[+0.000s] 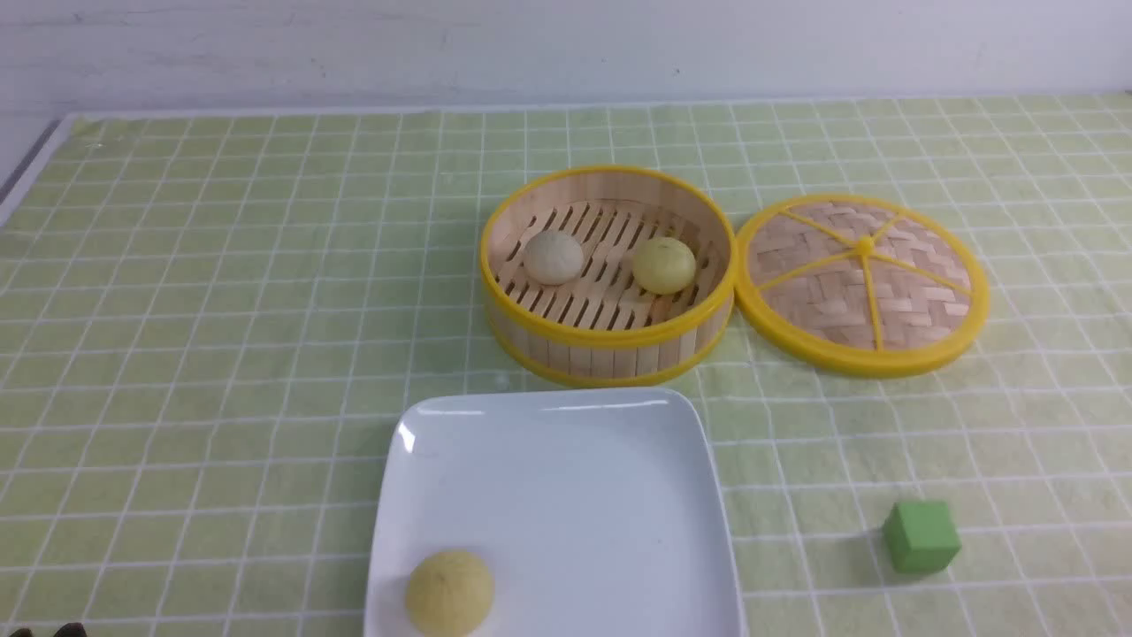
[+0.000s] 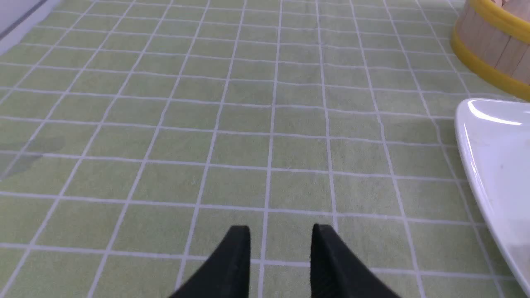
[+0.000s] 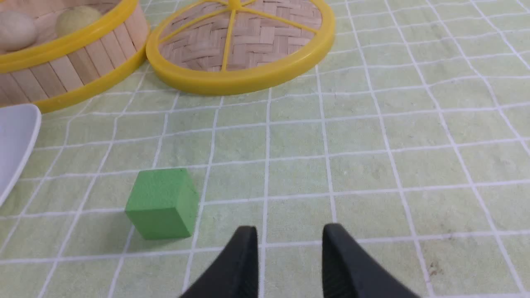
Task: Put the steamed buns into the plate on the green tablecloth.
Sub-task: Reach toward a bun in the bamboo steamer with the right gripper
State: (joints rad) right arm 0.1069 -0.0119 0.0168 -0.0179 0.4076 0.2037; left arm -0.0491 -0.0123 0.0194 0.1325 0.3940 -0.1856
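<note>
Your left claw [image 2: 280, 227] and right claw [image 3: 290, 227] both hang open, empty. The steamed buns [image 1: 554, 257] look soft and light, so pinch gently across the sides.

Plate [image 1: 575, 495] before steamer [image 1: 610, 341], lid [image 1: 862, 283] rightward

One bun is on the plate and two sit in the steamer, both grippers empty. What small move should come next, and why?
Probably swing the right gripper toward the steamer basket, above the pale yellow bun there. Its jaws stand apart and empty, that bun lies on the basket's right side, and the plate holds only one other bun so far.
</note>
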